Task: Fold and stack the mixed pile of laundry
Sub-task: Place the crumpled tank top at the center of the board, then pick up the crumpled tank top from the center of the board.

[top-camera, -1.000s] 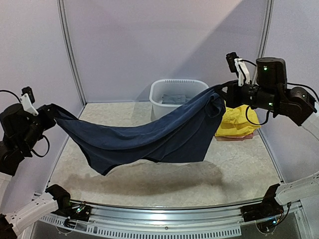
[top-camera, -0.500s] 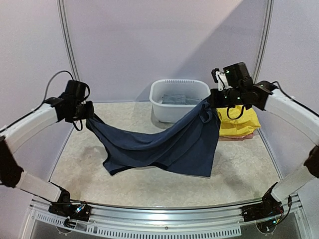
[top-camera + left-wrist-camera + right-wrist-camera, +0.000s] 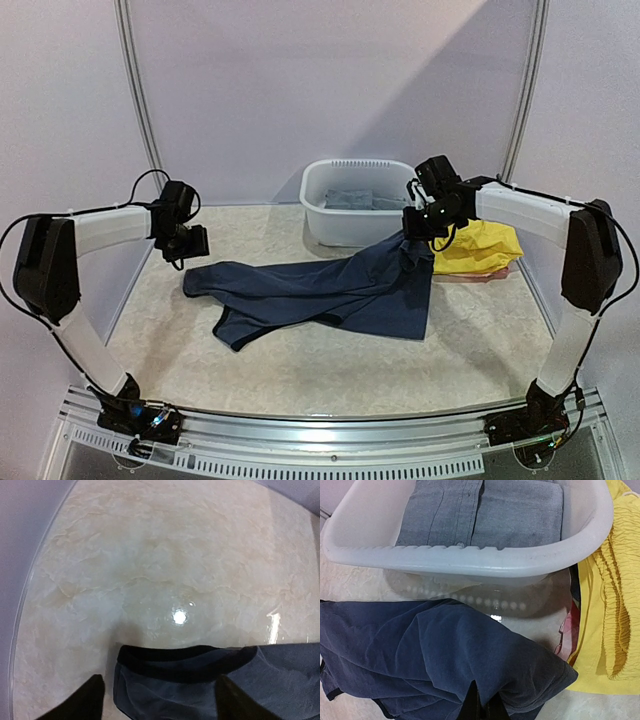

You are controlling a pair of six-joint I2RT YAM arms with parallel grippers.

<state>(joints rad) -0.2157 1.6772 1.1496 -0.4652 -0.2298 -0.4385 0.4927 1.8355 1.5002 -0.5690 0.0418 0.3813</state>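
Note:
A navy top (image 3: 330, 295) lies spread across the table, its left end flat and its right end pulled up. My left gripper (image 3: 190, 246) hovers open just over the left end. In the left wrist view the dark hem (image 3: 185, 670) lies loose on the table between the spread fingertips (image 3: 87, 700), with the left gripper (image 3: 160, 705) gripping nothing. My right gripper (image 3: 415, 228) is shut on a bunched fold of the navy top (image 3: 435, 655); the right gripper (image 3: 482, 707) shows pinched fingers. A yellow garment (image 3: 480, 248) lies over reddish cloth (image 3: 468, 276) at the right.
A white plastic basin (image 3: 318, 212) stands at the back centre with folded grey clothes (image 3: 485, 510) inside, its rim (image 3: 470, 560) close in front of my right gripper. The yellow garment (image 3: 605, 605) and reddish cloth (image 3: 567, 630) lie just right of it. Walls enclose the table.
Both arms came down and inward, and the navy top went from hanging stretched between them to lying on the table. My left gripper opened and let go of its end.

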